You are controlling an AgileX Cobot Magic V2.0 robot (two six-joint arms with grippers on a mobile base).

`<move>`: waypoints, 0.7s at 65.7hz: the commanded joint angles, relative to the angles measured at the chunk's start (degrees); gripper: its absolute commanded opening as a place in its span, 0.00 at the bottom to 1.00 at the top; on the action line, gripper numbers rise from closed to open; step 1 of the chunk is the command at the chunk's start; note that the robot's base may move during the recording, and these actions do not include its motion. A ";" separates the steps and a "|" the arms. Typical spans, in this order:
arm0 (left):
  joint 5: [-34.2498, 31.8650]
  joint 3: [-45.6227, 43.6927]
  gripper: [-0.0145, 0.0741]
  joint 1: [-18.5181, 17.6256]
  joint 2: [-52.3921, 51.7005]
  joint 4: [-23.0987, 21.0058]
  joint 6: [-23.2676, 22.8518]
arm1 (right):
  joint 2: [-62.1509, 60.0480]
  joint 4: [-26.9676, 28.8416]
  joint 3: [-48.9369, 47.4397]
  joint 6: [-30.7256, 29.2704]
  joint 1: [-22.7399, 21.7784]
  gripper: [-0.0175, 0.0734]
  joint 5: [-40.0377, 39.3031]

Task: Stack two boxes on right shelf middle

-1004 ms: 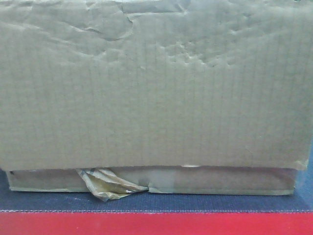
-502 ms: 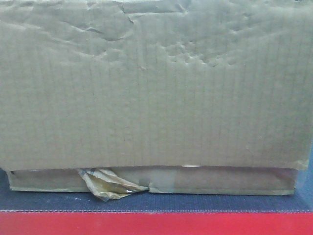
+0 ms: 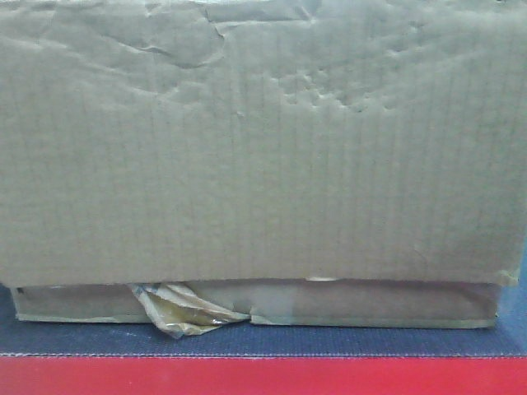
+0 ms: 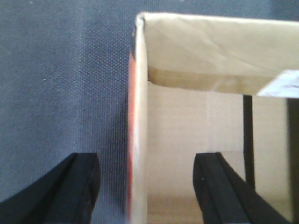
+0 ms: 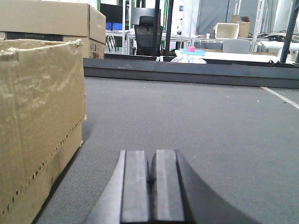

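Observation:
A worn brown cardboard box (image 3: 263, 148) fills the exterior front view, with crumpled tape (image 3: 183, 310) hanging from its lower edge. In the left wrist view my left gripper (image 4: 147, 186) is open. Its two black fingers straddle the thin upright side wall (image 4: 138, 140) of an open box, one outside over the grey surface and one inside the box, neither touching it. My right gripper (image 5: 150, 177) is shut and empty, low over the grey surface, with a tall cardboard box (image 5: 37, 135) just to its left. A second box (image 5: 51, 18) stands behind that one.
The box in the front view rests on a dark grey shelf surface (image 3: 329, 339) with a red front edge (image 3: 263, 377). In the right wrist view grey matting (image 5: 196, 121) stretches ahead to a dark rail (image 5: 187, 72), with room furniture beyond it.

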 commanded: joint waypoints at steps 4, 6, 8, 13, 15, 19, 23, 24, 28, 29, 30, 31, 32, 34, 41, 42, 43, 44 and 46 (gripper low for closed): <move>-0.65 -1.13 0.52 0.29 1.40 -0.81 0.47 | -0.17 -0.44 0.01 -0.33 0.07 0.01 -1.39; -0.51 -1.13 0.51 0.29 1.66 -0.81 0.47 | -0.17 -0.44 0.01 -0.33 0.07 0.01 -1.39; -0.51 -1.13 0.50 0.29 1.94 -0.66 0.47 | -0.17 -0.44 0.01 -0.33 0.07 0.01 -1.39; -0.74 -1.13 0.48 0.29 2.33 -0.66 0.47 | -0.17 -0.44 0.01 -0.33 0.07 0.01 -1.39; -0.73 -1.13 0.48 0.29 2.33 -0.54 0.47 | -0.17 -0.44 0.01 -0.33 0.07 0.01 -1.39; -0.73 -1.13 0.47 0.29 2.33 -0.54 0.47 | -0.17 -0.44 0.01 -0.33 0.07 0.01 -1.39; -0.87 -1.13 0.47 0.29 2.33 -0.32 0.47 | -0.17 -0.44 0.01 -0.33 0.07 0.01 -1.39; -0.87 -1.13 0.47 0.29 2.33 -0.08 0.47 | -0.17 -0.44 0.01 -0.33 0.07 0.01 -1.39; -0.99 -1.13 0.45 0.29 2.33 0.88 0.47 | -0.17 -0.44 0.01 -0.33 0.07 0.01 -1.39; -1.10 -1.13 0.44 0.29 2.33 1.13 0.47 | -0.17 -0.44 0.01 -0.33 0.07 0.01 -1.39; -1.10 -1.13 0.42 0.29 2.33 1.32 0.47 | -0.17 -0.44 0.01 -0.33 0.07 0.01 -1.39; -1.10 -1.13 0.41 0.29 2.33 1.44 0.47 | -0.17 -0.44 0.01 -0.33 0.07 0.01 -1.39; -1.10 -1.13 0.38 0.29 2.33 1.44 0.35 | -0.17 -0.44 0.01 -0.33 0.07 0.01 -1.39; -1.15 -1.13 0.33 0.29 2.33 1.44 0.17 | -0.17 -0.44 0.01 -0.33 0.07 0.01 -1.39; -1.15 -1.13 0.13 0.29 2.33 0.79 0.03 | -0.17 -0.44 0.01 -0.33 0.07 0.01 -1.39; -1.15 -1.13 0.10 0.29 2.33 0.63 0.03 | -0.17 -0.44 0.01 -0.33 0.07 0.01 -1.39; -1.15 -1.13 0.07 0.29 2.33 0.49 0.03 | -0.17 -0.44 0.01 -0.33 0.07 0.01 -1.39; -1.28 -1.13 0.03 0.29 2.33 0.38 0.03 | -0.17 -0.44 0.01 -0.33 0.07 0.01 -1.39; -1.26 -1.13 0.04 0.29 2.33 0.23 0.03 | -0.17 -0.44 0.01 -0.33 0.07 0.01 -1.39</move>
